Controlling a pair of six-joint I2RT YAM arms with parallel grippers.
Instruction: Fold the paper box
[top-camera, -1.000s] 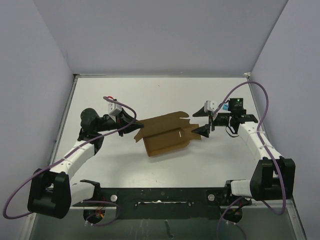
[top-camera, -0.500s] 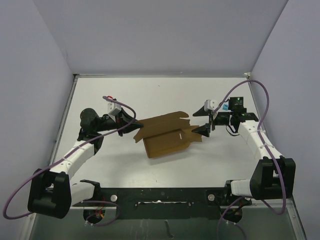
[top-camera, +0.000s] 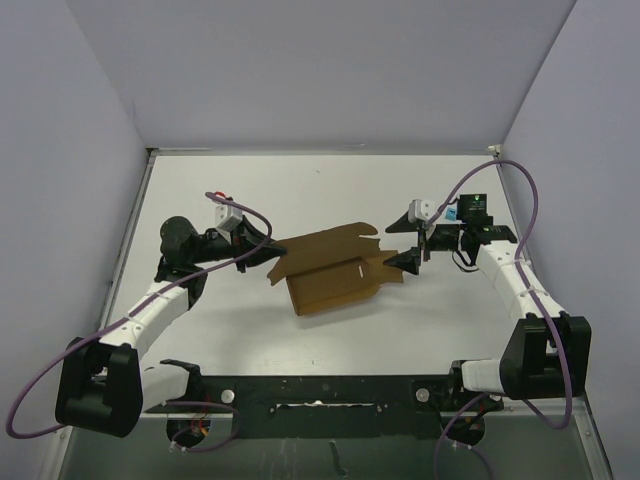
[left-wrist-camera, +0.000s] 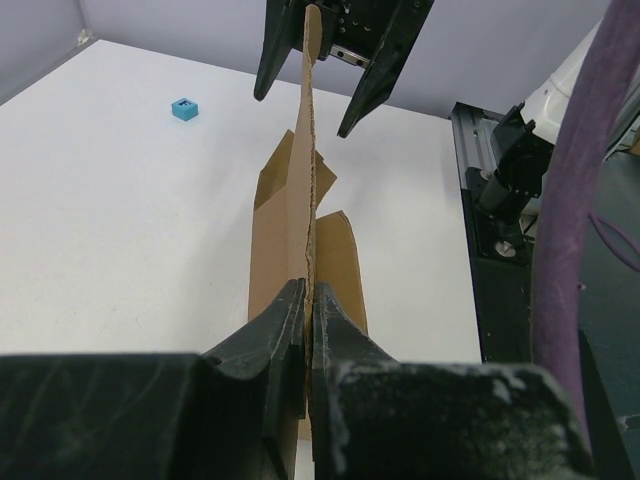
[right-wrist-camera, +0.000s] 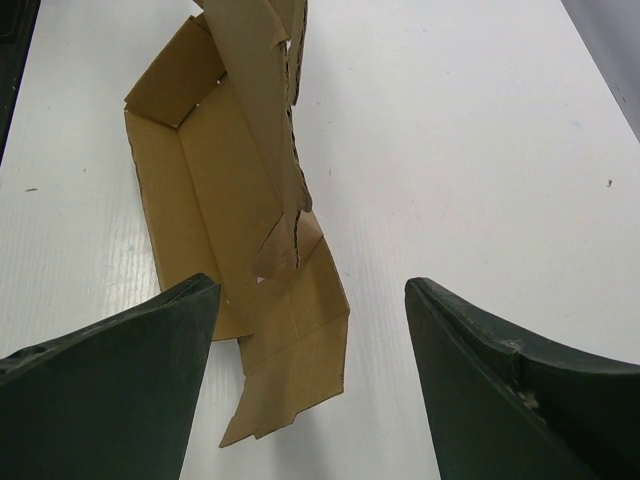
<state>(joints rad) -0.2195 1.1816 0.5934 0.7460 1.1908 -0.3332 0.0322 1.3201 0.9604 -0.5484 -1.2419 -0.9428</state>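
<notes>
Judged early in folding: paper box (top-camera: 330, 272) at counter (top-camera: 330, 190) centre, one panel raised, flaps unclosed, clamped at 9 o'clock by left gripper (top-camera: 272, 252), flanked at 3 o'clock by right gripper (top-camera: 398, 246) spread apart, unclamped.

Top view high at near edge, looking down on table (top-camera: 330, 190); wrist views close, low, facing inward from either side; all share box (top-camera: 325, 275).

The paper box (right-wrist-camera: 250, 150) runs off the right wrist view's top edge.
</notes>
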